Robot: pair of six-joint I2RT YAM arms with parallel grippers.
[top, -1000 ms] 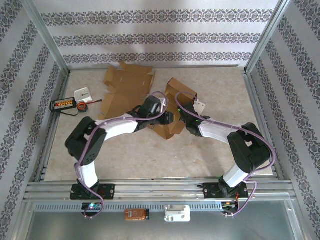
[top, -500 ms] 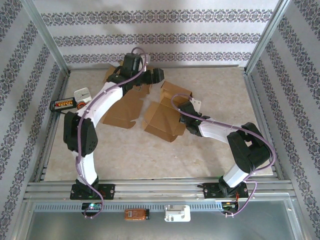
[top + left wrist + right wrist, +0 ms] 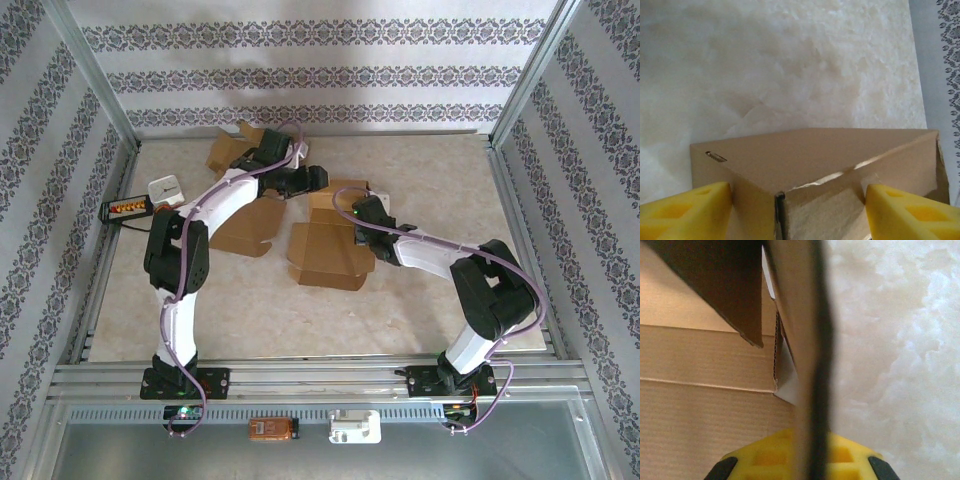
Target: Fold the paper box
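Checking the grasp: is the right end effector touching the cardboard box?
Touching. Right wrist view: a cardboard box wall sits pinched in the right end effector.

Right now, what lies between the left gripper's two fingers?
A folded corner of the paper box fills the gap between the yellow fingers of the left gripper, in the left wrist view. Whether they pinch it, I cannot tell.

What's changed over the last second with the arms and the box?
The left gripper swung away to the back wall, then came partway back; its jaws now stand open around a corner of the box. The box opened out flatter. The right gripper stayed at the box's wall, jaws shut on it. The flat cardboard stayed put.
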